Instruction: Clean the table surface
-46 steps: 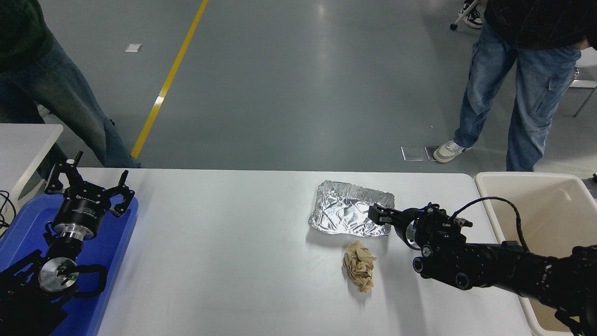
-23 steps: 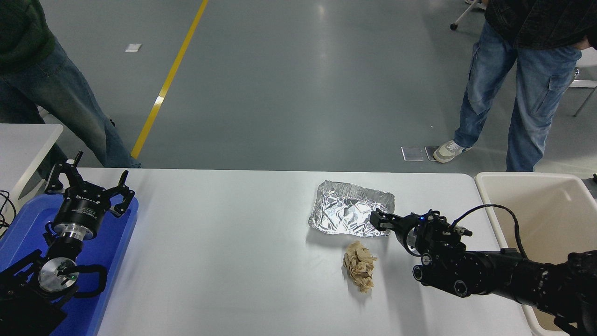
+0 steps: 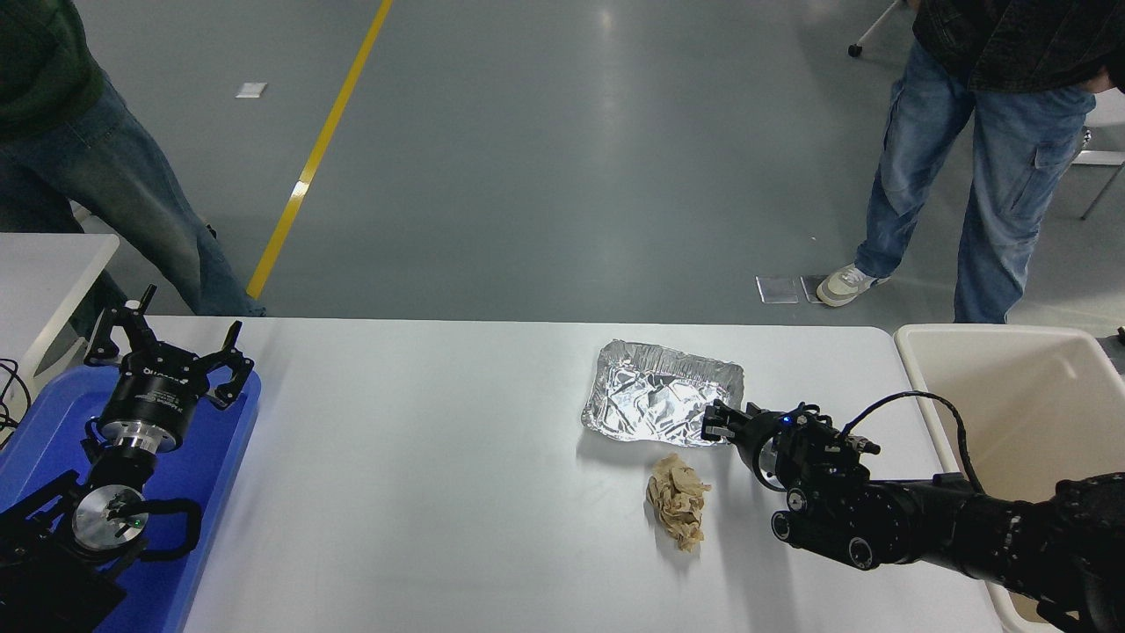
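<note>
The white table surface (image 3: 439, 475) spans most of the view. On it lie a crumpled silver foil tray (image 3: 655, 391) and, just in front of it, a wad of crumpled brown paper (image 3: 678, 503). My right gripper (image 3: 716, 422) comes in from the lower right and sits at the foil tray's near right corner, touching or just over its rim. The wad lies a little to its near left. This gripper is mostly shut. My left gripper (image 3: 167, 350) is parked at the lower left over a blue tray (image 3: 211, 492), open and empty.
A beige bin (image 3: 1046, 396) stands off the table's right end, beside my right arm. A smaller white table (image 3: 44, 259) shows at the left edge. One person stands at the top left (image 3: 97, 167), another at the top right (image 3: 984, 158).
My right gripper has moved nearer and lower, from over the foil tray's right side to its near right corner. The tray, the paper wad and the left arm have not moved.
</note>
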`<state>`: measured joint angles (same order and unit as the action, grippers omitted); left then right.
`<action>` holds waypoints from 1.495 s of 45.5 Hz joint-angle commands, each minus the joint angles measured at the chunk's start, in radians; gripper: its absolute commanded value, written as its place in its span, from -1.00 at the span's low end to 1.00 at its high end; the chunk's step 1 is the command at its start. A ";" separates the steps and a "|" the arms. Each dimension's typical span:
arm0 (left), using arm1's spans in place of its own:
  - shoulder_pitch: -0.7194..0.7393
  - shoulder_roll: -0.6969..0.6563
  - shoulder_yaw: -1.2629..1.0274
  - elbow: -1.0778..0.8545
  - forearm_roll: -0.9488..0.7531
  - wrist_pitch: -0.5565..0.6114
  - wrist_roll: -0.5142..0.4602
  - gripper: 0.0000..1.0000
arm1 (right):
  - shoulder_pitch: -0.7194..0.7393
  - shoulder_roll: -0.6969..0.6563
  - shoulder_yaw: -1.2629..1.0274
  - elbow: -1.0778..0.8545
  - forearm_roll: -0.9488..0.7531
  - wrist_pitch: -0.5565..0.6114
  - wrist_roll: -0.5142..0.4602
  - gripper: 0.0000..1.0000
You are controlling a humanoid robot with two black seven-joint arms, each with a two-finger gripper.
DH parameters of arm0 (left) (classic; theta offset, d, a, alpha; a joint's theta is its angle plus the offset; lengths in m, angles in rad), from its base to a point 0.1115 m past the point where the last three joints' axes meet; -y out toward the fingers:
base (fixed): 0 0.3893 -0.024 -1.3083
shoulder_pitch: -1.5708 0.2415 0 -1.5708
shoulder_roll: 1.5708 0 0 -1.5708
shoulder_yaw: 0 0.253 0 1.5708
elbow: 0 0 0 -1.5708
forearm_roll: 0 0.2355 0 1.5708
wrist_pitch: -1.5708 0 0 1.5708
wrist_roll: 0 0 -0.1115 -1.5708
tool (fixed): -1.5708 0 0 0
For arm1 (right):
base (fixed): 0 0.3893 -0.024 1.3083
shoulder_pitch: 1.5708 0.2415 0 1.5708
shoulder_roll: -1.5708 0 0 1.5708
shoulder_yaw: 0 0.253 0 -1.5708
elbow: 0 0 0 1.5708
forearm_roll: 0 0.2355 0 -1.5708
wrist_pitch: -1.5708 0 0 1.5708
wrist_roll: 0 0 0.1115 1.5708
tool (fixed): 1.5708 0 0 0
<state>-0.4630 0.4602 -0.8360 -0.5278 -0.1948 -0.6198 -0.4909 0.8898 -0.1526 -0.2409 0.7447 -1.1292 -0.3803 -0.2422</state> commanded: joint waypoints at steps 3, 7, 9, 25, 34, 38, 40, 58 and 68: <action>0.000 0.000 0.000 0.000 0.000 0.000 0.000 1.00 | 0.003 0.001 -0.005 -0.001 0.003 0.000 0.014 -0.54; 0.001 0.000 0.000 0.000 0.000 0.000 0.000 1.00 | 0.005 0.001 -0.005 0.002 0.003 0.003 0.017 -0.63; 0.000 0.000 0.000 0.000 0.000 0.000 0.000 1.00 | 0.006 -0.001 -0.008 0.004 0.003 0.006 0.023 -0.77; 0.001 0.000 0.000 0.000 0.000 0.000 0.000 1.00 | 0.012 -0.002 -0.031 0.002 0.009 0.011 0.046 -1.00; 0.000 0.000 0.000 0.000 0.000 0.000 0.000 1.00 | 0.014 -0.007 -0.017 0.004 0.009 0.017 0.047 -1.00; 0.000 0.000 0.000 0.000 0.000 0.000 0.000 1.00 | 0.023 -0.010 -0.011 0.008 0.019 0.017 0.049 -1.00; 0.000 0.000 0.000 0.000 0.000 0.000 0.000 1.00 | 0.034 -0.015 -0.009 0.013 0.034 0.017 0.052 -1.00; 0.000 0.000 0.000 0.000 0.000 0.000 0.000 1.00 | 0.139 -0.208 0.060 0.234 0.149 0.017 0.070 -1.00; 0.001 0.000 0.000 0.000 0.000 0.000 0.000 1.00 | 0.159 -0.372 0.120 0.422 0.149 0.017 0.069 -1.00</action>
<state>-0.4632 0.4602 -0.8361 -0.5280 -0.1950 -0.6197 -0.4909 1.0167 -0.3687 -0.1808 0.9869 -0.9942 -0.3635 -0.1747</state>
